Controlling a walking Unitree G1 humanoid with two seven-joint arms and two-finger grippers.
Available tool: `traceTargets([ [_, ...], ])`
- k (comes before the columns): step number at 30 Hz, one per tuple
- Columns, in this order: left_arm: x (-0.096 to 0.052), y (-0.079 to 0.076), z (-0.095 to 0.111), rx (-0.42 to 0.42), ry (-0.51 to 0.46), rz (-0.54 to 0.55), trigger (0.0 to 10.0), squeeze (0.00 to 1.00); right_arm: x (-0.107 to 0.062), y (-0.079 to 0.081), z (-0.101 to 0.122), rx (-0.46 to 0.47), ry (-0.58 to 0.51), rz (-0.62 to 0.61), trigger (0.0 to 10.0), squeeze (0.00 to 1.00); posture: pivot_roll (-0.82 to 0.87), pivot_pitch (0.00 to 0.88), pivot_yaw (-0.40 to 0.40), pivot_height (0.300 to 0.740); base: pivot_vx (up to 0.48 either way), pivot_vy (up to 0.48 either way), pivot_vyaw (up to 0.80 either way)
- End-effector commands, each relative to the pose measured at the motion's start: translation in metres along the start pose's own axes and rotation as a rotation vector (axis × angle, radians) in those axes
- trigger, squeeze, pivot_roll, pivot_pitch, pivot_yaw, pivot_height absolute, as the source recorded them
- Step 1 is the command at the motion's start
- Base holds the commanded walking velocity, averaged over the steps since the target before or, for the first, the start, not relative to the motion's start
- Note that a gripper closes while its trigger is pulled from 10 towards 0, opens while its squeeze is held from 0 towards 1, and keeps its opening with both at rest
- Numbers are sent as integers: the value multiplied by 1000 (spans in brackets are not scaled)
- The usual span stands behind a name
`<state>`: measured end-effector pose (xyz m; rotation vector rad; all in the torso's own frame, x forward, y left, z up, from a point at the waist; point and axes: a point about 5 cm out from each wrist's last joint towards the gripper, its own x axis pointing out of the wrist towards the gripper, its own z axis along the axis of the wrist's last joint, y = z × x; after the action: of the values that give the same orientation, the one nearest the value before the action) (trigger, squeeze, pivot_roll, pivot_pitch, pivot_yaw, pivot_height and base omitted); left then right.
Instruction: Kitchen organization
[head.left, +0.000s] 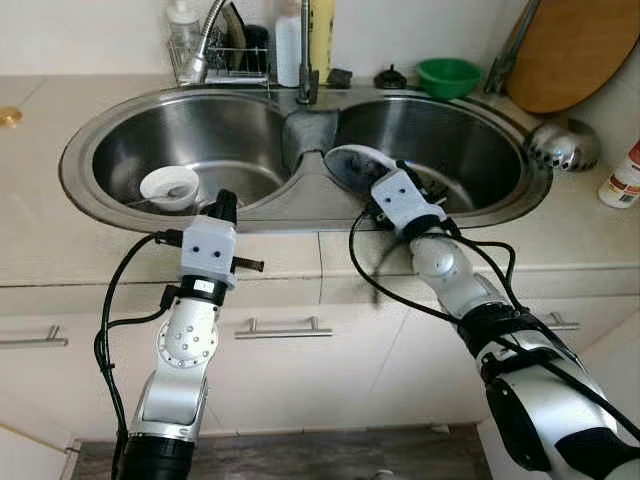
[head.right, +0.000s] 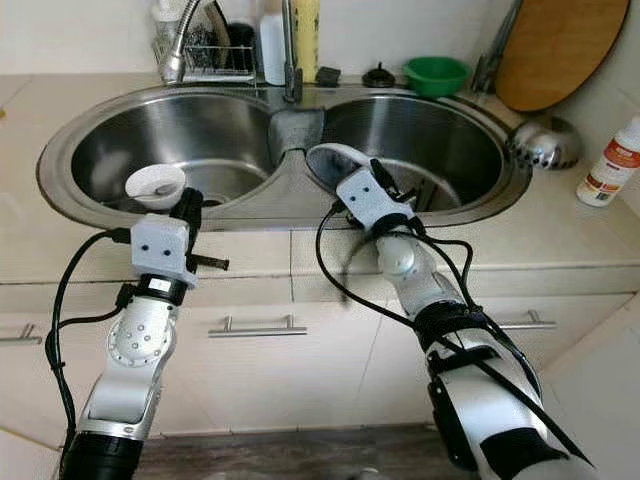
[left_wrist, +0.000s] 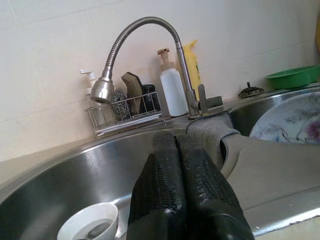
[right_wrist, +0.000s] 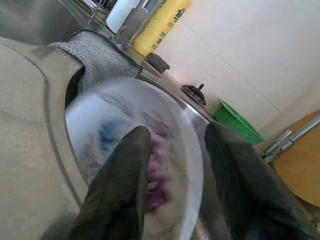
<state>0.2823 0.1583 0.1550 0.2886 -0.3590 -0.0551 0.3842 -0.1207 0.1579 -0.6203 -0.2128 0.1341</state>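
Double stainless sink (head.left: 100, 195) set in a pale counter, seen from the robot's head. The right gripper (head.left: 398, 172) reaches over the front rim of the right basin, its two black fingers (right_wrist: 120, 190) spread apart on either side of a patterned plate (head.left: 352, 165); whether they press on it cannot be told, and the plate looks blurred in the wrist view. The plate stands tilted on edge, leaning just beside the divider between the basins, where a grey cloth (left_wrist: 212, 132) hangs below the tap (left_wrist: 150, 45). Its face runs roughly along the fingers, so the rim lies between them and slightly ahead, which suggests a closing pinch would be the next move. The left gripper (head.left: 226, 205) hovers at the front edge of the left basin with its fingers pressed together and holding nothing; a white bowl (head.left: 169, 187) with a spoon in it sits in that basin, just ahead and to its left. The right arm is clearly the nearer to the plate.
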Motion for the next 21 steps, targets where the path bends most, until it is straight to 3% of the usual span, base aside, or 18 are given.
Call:
traceTargets([
  [1, -1, -3, -1, 6, 11, -11, 10000, 0, -1, -5, -4, 52, 22, -20, 10000, 1000, -3, 0, -37, 740, 0, 0, 0],
  [5, -1, -3, -1, 8, 12, -10, 10000, 0, -1, -9, -6, 116, 37, -49, 10000, 1000, -3, 0, -38, 740, 0, 0, 0],
  [7, -1, -2, -1, 8, 13, -10, 10000, 0, 0, -15, -6, 264, 47, -99, 10000, 1000, -2, 0, -39, 740, 0, 0, 0],
  [10, -2, -2, -1, 8, 14, -8, 10000, 0, 0, -20, -3, 388, 29, -143, 10000, 1000, -1, 0, -39, 740, 0, 0, 0],
  [15, -2, -1, -1, 3, 12, 0, 10000, 0, -1, -28, 6, 523, -46, -180, 10000, 1000, -3, 0, -39, 740, 0, 0, 0],
  [16, -2, -1, 0, -7, 6, 1, 10000, 0, -3, -34, 13, 607, -101, -196, 10000, 1000, -6, 0, -40, 740, 0, 0, 0],
  [21, -1, -3, 1, -17, 2, -1, 10000, 0, -9, -39, 22, 697, -162, -203, 10000, 1000, -9, 0, -41, 740, 0, 0, 0],
])
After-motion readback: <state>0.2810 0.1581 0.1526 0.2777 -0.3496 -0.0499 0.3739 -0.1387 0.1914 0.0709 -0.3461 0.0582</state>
